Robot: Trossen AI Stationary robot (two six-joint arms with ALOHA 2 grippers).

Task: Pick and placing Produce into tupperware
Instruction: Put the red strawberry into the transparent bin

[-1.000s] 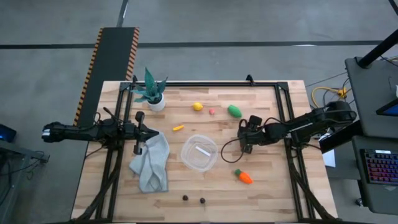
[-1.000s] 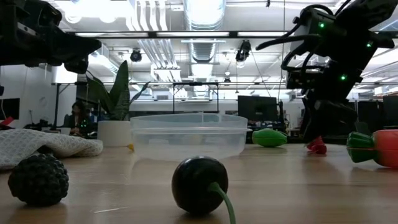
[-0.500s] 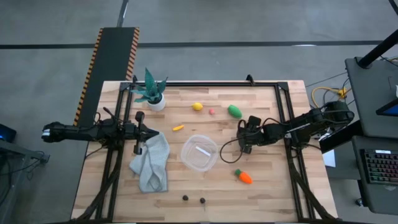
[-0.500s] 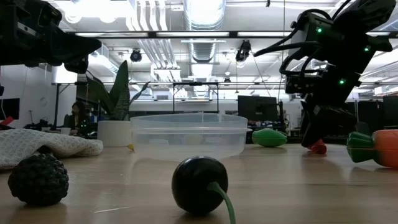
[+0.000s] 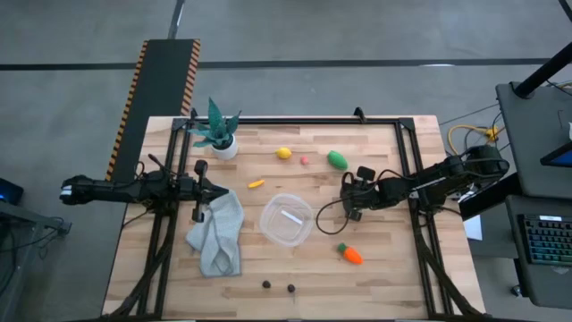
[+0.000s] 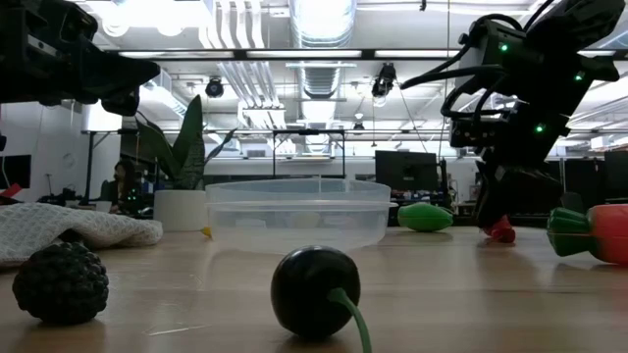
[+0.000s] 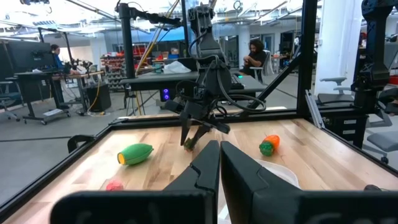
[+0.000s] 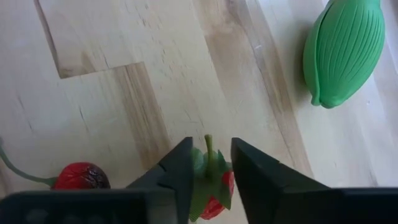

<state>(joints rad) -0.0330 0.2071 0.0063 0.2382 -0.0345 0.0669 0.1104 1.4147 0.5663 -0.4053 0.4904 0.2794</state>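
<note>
At the near edge of the wooden bench [image 5: 375, 277] lie two dark pieces: a bumpy blackberry-like ball [image 6: 60, 282] and a smooth dark cherry with a green stem [image 6: 315, 292]; a little farther in, toward the right, lies the orange carrot with a green top [image 5: 349, 254]; to the left a grey-green cloth [image 5: 219, 234] lies crumpled.

At mid-bench stands the clear round tupperware [image 5: 286, 219], holding no produce; the left end effector [image 5: 198, 215] hovers over the cloth's upper edge with its fingers pressed together, holding nothing.

Just right of the tupperware, the right end effector [image 5: 349, 213] is down at the bench surface; in its wrist view its two dark fingers [image 8: 180, 168] stand either side of a small red strawberry with a green leafy cap [image 8: 210, 186], close against it, though whether they actually grip it cannot be told; a second small red piece with a thin stem [image 8: 79, 176] lies just beside it.

Farther back lie a small yellow-orange piece [image 5: 256, 184], the green oval [image 5: 337, 159], a tiny pink-red piece [image 5: 304, 161] and the yellow lemon [image 5: 283, 153]; at the far left corner stands a teal potted plant [image 5: 217, 131].
</note>
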